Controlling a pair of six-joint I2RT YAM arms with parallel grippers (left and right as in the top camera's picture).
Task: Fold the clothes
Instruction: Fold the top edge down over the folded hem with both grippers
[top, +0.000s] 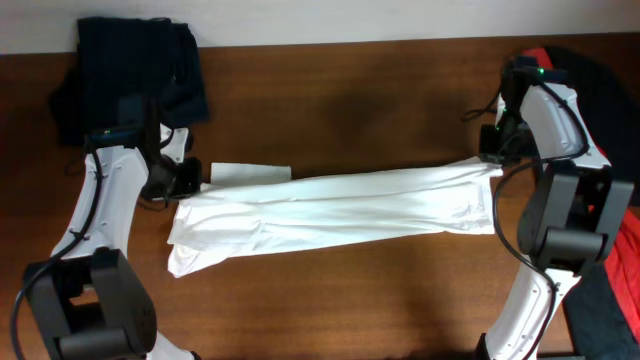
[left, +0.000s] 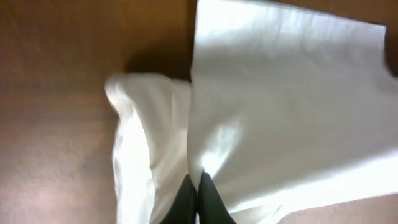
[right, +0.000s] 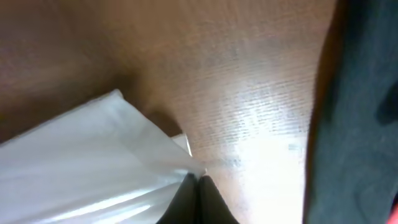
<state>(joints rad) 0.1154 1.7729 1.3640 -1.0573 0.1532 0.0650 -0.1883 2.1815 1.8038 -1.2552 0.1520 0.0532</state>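
Note:
A white T-shirt (top: 330, 210) is stretched in a long band across the middle of the wooden table. My left gripper (top: 192, 178) is shut on its left end; the left wrist view shows the black fingertips (left: 197, 180) pinching a fold of the white fabric (left: 280, 93). My right gripper (top: 497, 152) is shut on the right end; the right wrist view shows the fingertips (right: 198, 180) closed on a corner of the white cloth (right: 81, 162). No print shows on the shirt.
A navy garment (top: 135, 75) lies folded at the back left corner. Red and black clothes (top: 610, 130) are piled at the right edge, seen as dark fabric in the right wrist view (right: 360, 124). Bare wooden table (top: 350, 110) lies behind and in front of the shirt.

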